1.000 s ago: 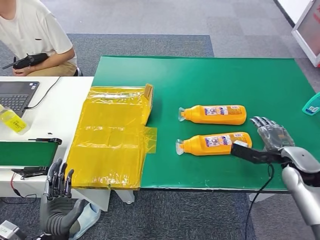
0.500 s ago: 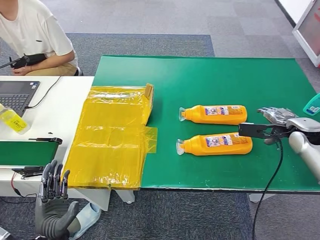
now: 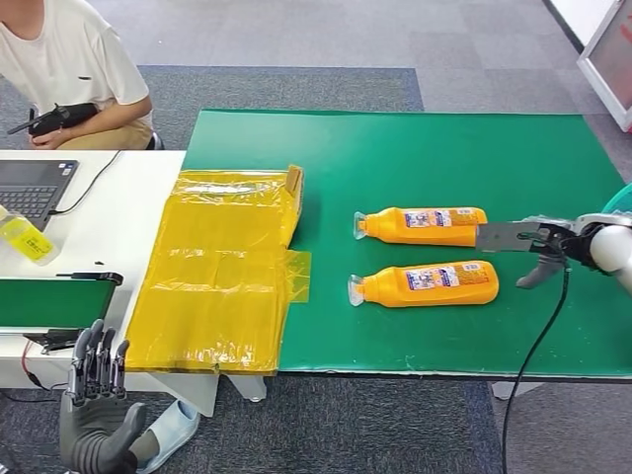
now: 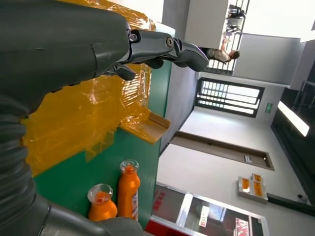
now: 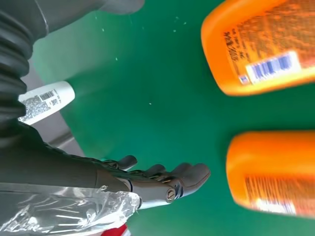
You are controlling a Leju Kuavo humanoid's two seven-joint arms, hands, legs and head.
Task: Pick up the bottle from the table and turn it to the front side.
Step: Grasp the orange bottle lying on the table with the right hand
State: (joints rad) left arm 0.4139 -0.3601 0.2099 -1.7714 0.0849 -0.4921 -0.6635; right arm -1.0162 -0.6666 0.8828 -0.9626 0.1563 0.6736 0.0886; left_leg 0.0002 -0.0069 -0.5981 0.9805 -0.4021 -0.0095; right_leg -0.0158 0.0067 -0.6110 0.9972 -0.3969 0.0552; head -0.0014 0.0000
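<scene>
Head view: the right hand (image 3: 538,249) reaches in over the green mat (image 3: 447,148) with fingers apart and empty, just beside the base ends of two orange bottles lying on their sides, the near bottle (image 3: 425,284) and the far bottle (image 3: 421,225), caps pointing toward the yellow plastic sheet (image 3: 216,267). The left hand (image 3: 95,415) hangs below the table edge, fingers spread, holding nothing. Beyond the sheet lie a laptop (image 3: 34,188) on the white table (image 3: 119,227) and a seated person (image 3: 71,74).
</scene>
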